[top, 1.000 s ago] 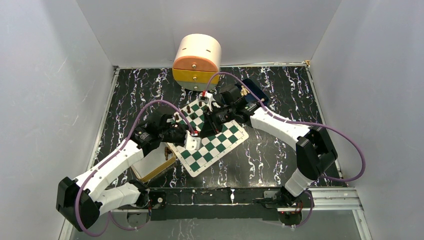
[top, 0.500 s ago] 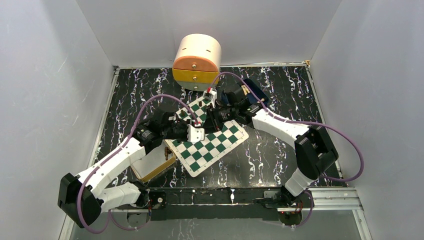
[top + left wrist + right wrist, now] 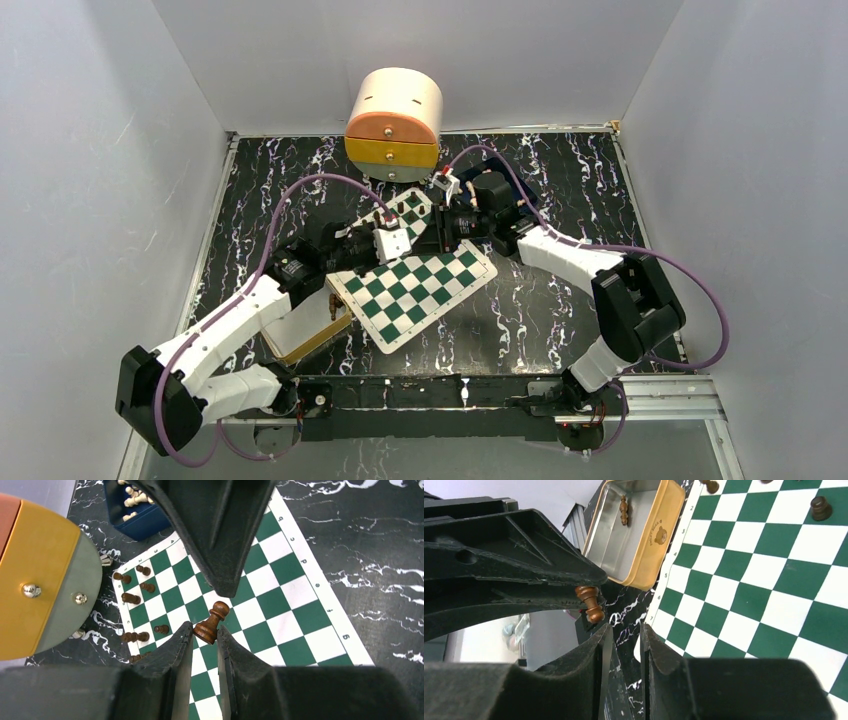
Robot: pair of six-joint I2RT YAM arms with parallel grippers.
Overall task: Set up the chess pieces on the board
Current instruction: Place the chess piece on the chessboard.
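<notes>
Meanwhile, left gripper (image 3: 206, 636) clamps a dark pawn (image 3: 211, 623) above the board (image 3: 280, 605); right gripper's (image 3: 623, 635) grip unclear

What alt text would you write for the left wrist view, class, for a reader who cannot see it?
The left gripper holds a dark brown pawn, tilted, above the green and white board. More dark pieces stand or lie near the board's far left edge, beside a yellow drawer unit and a blue box of pale pieces.

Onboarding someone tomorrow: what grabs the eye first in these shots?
Both arms meet over the green-and-white chessboard mid-table. The left pincer holds a tilted dark brown pawn above the squares. A big cream, orange and yellow drawer unit stands at the far edge.
</notes>
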